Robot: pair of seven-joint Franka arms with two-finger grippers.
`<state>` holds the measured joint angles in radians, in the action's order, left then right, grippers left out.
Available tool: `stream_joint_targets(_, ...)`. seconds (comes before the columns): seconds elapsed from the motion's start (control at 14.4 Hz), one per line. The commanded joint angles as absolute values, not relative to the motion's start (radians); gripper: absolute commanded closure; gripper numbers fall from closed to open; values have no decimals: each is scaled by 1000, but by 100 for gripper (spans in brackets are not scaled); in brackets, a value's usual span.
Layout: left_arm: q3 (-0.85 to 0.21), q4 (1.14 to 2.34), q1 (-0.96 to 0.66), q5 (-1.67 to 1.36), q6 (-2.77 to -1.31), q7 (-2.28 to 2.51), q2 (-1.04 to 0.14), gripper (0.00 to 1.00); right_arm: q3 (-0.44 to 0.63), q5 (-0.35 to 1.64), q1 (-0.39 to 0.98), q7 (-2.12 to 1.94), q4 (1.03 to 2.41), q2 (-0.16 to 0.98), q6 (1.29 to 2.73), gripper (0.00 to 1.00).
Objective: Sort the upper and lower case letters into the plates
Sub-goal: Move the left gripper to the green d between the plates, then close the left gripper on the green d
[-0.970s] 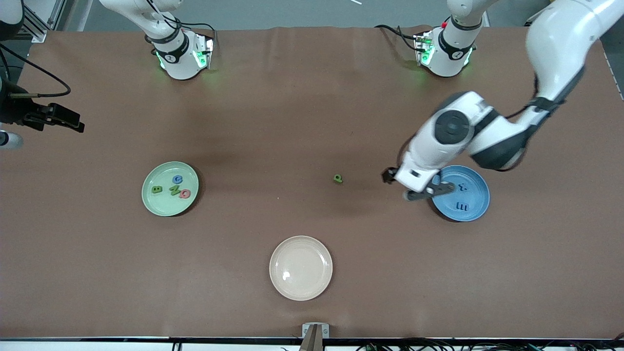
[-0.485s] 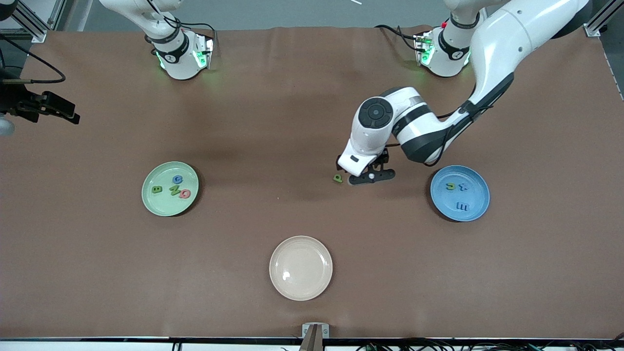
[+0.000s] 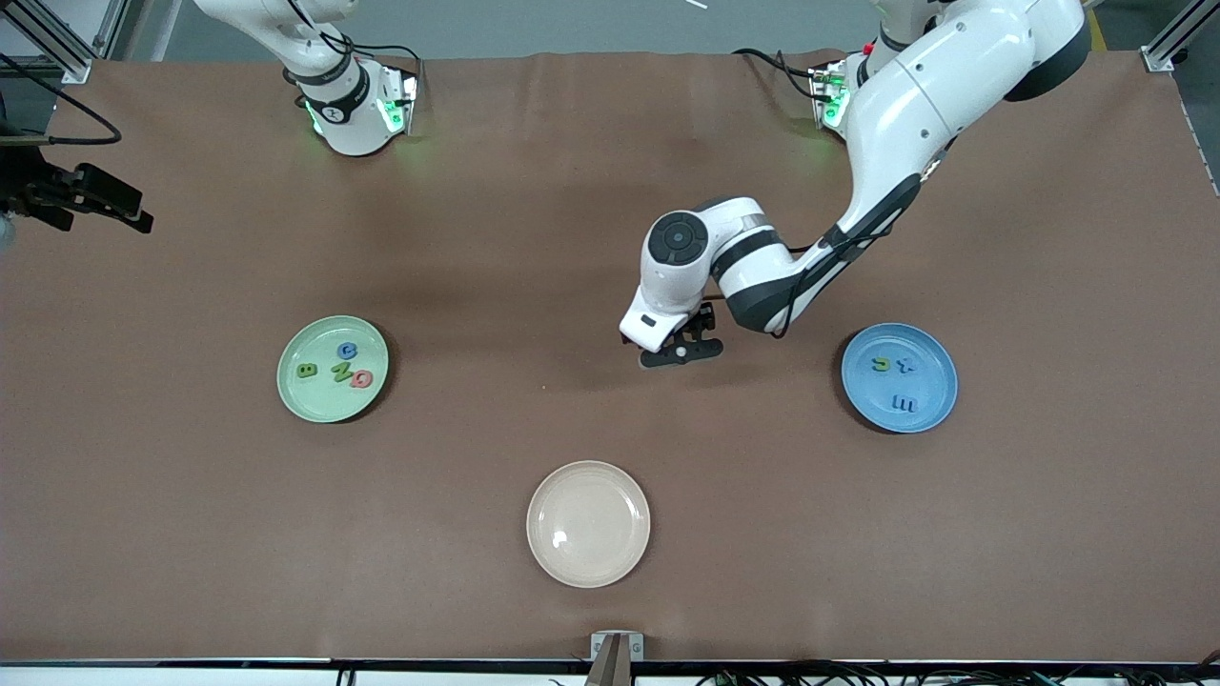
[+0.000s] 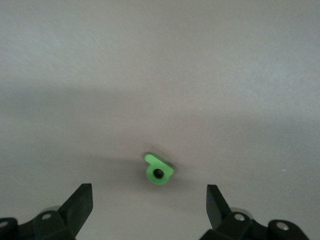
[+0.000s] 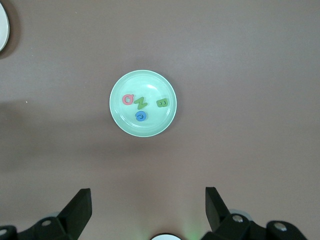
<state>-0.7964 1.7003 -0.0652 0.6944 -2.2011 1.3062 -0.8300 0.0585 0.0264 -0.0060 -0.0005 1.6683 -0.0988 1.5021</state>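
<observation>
One small green letter (image 4: 159, 171) lies flat on the brown table, in line with the gap of my open left gripper (image 4: 150, 200) and apart from both fingers. From the front, that gripper (image 3: 679, 354) hangs low over mid-table and hides the letter. The mint green plate (image 3: 305, 400) holds several letters: two green ones (image 3: 307, 371), a blue one (image 3: 348, 351), a red one (image 3: 361, 379). The blue plate (image 3: 929, 367) holds a green letter (image 3: 883, 363) and two blue ones (image 3: 904, 404). My right gripper (image 5: 148, 200) is open and empty, high above the table, looking down on the mint plate (image 5: 145, 82).
A cream-white plate (image 3: 588, 572) sits with nothing in it nearest the front camera, between the two coloured plates. Both arm bases (image 3: 357, 110) stand along the edge of the table farthest from the camera. The left arm's elbow (image 3: 915, 105) stretches above the table near its base.
My left arm swung from over the blue plate across to the lone green letter and now covers it in the front view. The right gripper drifted slightly. No letter moved.
</observation>
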Motion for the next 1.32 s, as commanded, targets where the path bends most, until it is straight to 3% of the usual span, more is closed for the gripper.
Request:
stream_joint_targets(0.0, -787, 1663, -66, 673, -2230, 1304, -868, 0, 60, 41, -6, 2, 1704, -130, 1519, 0)
stream_joint_targets(0.21, -762, 1664, -78, 679, -2290, 1305, -897, 4, 60, 35, -5, -3, 1704, -129, 1525, 0)
stream_joint_targets(0.35, -724, 1663, -104, 680, -2309, 1305, -902, 19, 60, 28, -6, -8, 1704, -129, 1529, 0)
stream_joint_targets(0.49, -721, 1663, -107, 677, -2310, 1307, -902, 26, 60, 23, -5, -8, 1704, -127, 1529, 0)
stream_joint_targets(0.83, -719, 1677, -106, 673, -2303, 1307, -902, 29, 60, 2, -9, -35, 1704, -126, 1531, 0)
stream_joint_targets(1.25, -719, 1692, -107, 675, -2301, 1307, -900, 65, 60, 2, -20, -34, 1707, -126, 1528, 0)
